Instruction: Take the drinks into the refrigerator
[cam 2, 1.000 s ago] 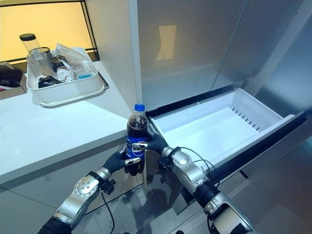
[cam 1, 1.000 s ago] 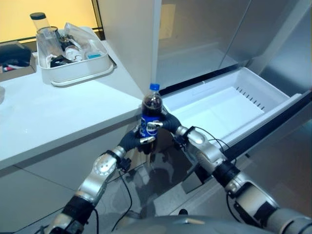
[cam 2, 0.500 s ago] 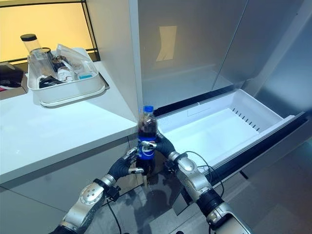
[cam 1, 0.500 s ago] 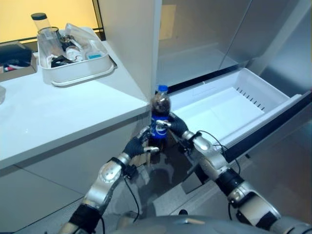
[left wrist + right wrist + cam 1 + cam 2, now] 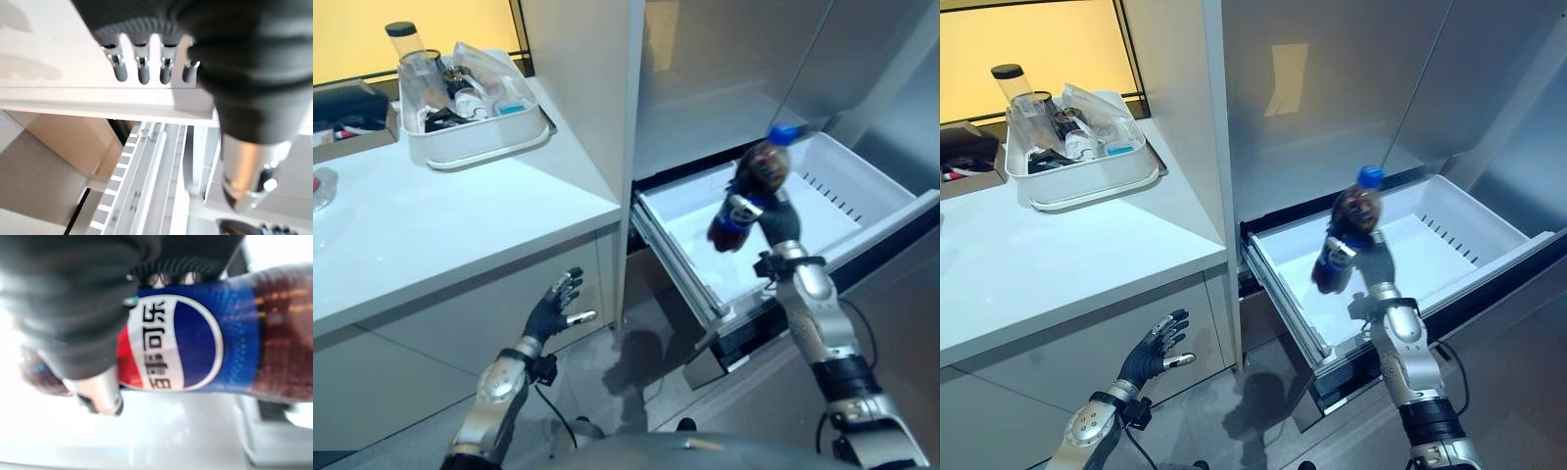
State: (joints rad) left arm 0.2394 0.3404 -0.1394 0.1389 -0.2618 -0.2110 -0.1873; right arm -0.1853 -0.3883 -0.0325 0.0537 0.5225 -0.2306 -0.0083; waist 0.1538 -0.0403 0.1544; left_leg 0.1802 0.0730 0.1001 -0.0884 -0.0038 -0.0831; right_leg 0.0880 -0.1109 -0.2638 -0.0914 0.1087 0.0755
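While the cola bottle (image 5: 750,194) hung tilted above the open white fridge drawer (image 5: 822,174), the right hand (image 5: 775,221) gripped its middle with curled fingers. The left hand (image 5: 554,307) hovered low beside the white counter (image 5: 431,225), fingers spread, holding nothing.

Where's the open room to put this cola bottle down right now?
The white drawer floor is bare wall to wall under the right hand holding the cola bottle. The counter is bare in front; its back corner holds a crowded bin.
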